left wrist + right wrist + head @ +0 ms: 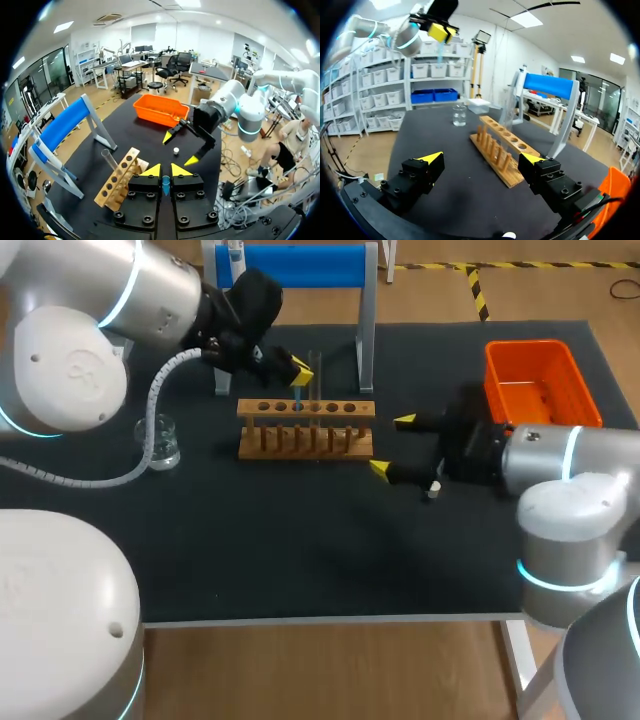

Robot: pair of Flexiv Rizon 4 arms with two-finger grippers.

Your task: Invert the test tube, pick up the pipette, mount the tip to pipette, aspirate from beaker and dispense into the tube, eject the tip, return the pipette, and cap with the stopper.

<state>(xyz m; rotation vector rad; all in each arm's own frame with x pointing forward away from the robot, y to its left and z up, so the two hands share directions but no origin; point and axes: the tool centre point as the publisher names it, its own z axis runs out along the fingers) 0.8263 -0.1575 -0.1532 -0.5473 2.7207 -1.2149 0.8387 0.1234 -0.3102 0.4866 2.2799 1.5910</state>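
**A:** Between the left fingers [151, 171], what is that?

**B:** A bluish pipette tip [165, 186]. Both yellow tips press on it from either side and are nearly together, so it is firmly clamped. It hangs straight down from them.

**A:** And under those fingers?

**B:** The wooden rack [305, 428], standing on the dark tabletop [300, 560]. The pipette tip's lower end comes down near the top rail. I can't tell whether it enters a hole. A clear tube [106, 156] stands upright in the rack, just beside the clamped pipette tip.

**A:** What about the right fingers [431, 161]?

**B:** They are spread wide and released, with nothing between them. They sit low over the tabletop, and their tips point at the near end of the rack, which lies a little ahead of them.

**A:** Where is the stopper?

**B:** The stopper [432, 490] is small and white. It lies on the tabletop close under the right arm, behind the fingertips and touching neither one.

**A:** And the beaker?

**B:** The beaker [160, 440] is glass and stands upright. It is well ahead of the right fingers, beyond the far end of the rack. From the left fingers it is off to one side, well apart.

**A:** Anything else nearby?

**B:** An orange bin [540, 380] sits behind the right fingers, beside that arm.
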